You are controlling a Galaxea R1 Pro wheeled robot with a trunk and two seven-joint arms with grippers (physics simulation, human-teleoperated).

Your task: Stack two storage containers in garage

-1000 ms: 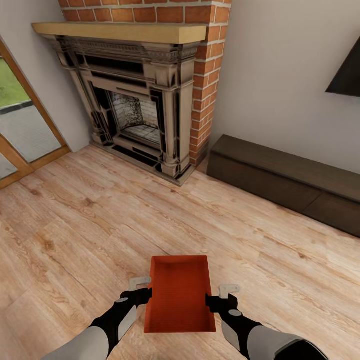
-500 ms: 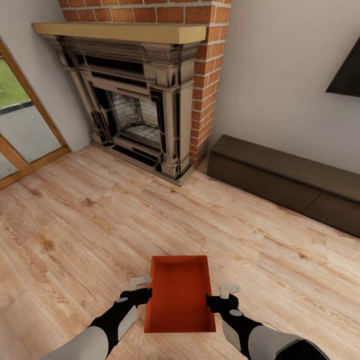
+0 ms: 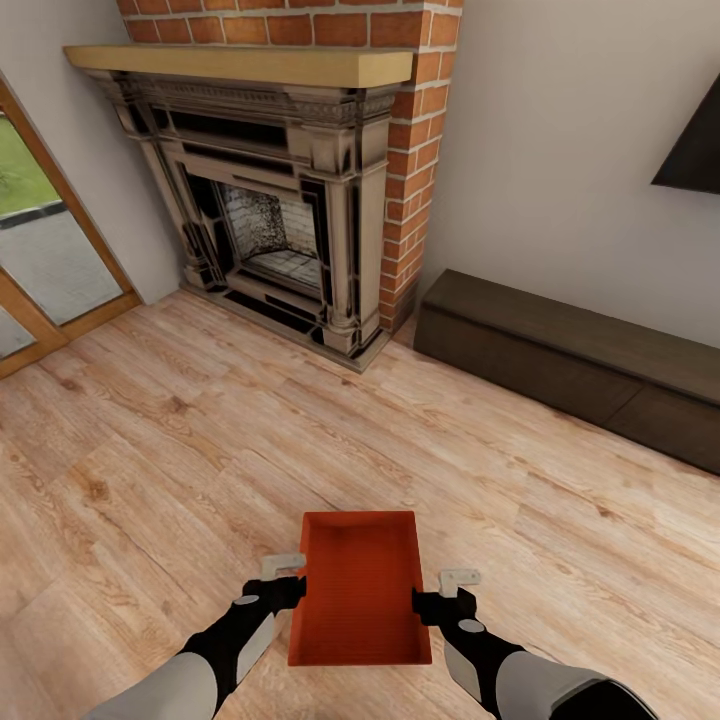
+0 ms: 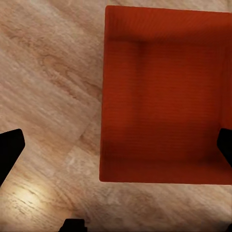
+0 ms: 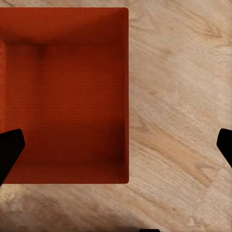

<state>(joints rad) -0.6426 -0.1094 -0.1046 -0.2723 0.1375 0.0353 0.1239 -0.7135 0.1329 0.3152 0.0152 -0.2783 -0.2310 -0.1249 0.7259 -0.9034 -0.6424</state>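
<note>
Nothing much differs from the head view half a second ago: the camera, the room and the tub sit as they did; the left arm alone looks to have eased a trace lower beside the tub's wall.

One orange-red rectangular plastic storage container (image 3: pixel 360 588) lies on the light wood-plank floor (image 3: pixel 150 450) of the living room, close in front of the robot and well apart from the red-brick fireplace with its dark metal surround (image 3: pixel 285 215) and from the long low dark-brown bench (image 3: pixel 570 360) along the wall; its thin walls stand straight, its inside is finely ribbed, and it holds nothing; a corner of the black wall TV (image 3: pixel 692 145) shows at the upper right edge.

The left gripper (image 3: pixel 283 578) stands at the middle of the container's left long wall and the right gripper (image 3: pixel 445 590) at the middle of its right long wall; both are spread wide, clasping nothing; in the left wrist view the dark fingertips (image 4: pixel 9 151) straddle the tub's (image 4: pixel 164 96) wall, one over bare planks, the other over the tub's inside; the right wrist view shows the same for its fingertips (image 5: pixel 9 147) and the container (image 5: pixel 65 92).
</note>
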